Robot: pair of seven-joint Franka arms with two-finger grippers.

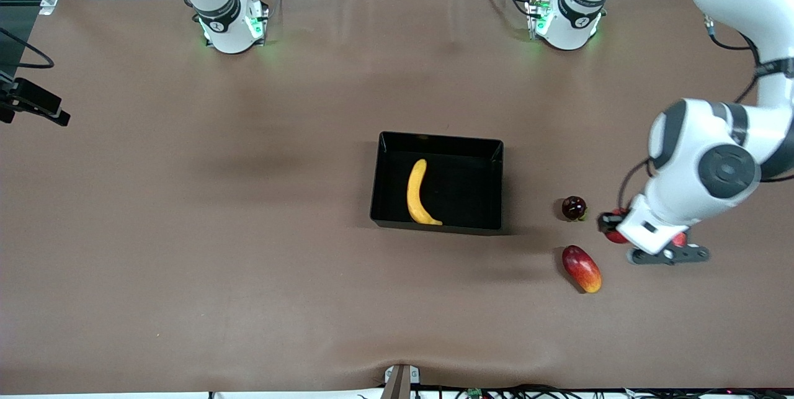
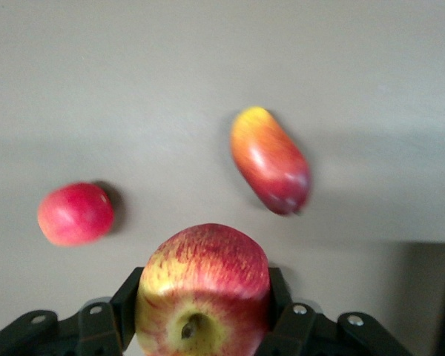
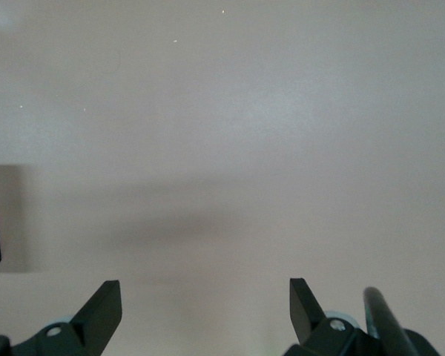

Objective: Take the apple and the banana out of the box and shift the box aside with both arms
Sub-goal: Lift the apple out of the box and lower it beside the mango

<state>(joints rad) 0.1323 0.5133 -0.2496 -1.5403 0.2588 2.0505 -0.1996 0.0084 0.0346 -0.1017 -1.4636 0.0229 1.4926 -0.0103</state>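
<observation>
The black box (image 1: 437, 182) stands mid-table with the yellow banana (image 1: 419, 194) lying in it. My left gripper (image 1: 613, 230) is shut on the red apple with yellow streaks (image 1: 615, 237) and holds it above the table toward the left arm's end, beside the box. In the left wrist view the apple (image 2: 204, 282) sits between the fingers (image 2: 130, 300), stem dimple showing, at the left gripper (image 2: 205, 300). My right gripper (image 3: 204, 304) is open and empty over bare table; it is at the left edge of the front view.
An oval red-and-yellow mango (image 1: 582, 268) (image 2: 271, 159) and a dark maroon round fruit (image 1: 574, 208) lie on the table near the left gripper. Another small round red fruit (image 2: 76, 213) lies on the cloth. My right gripper (image 1: 34, 104) juts in at the right arm's end.
</observation>
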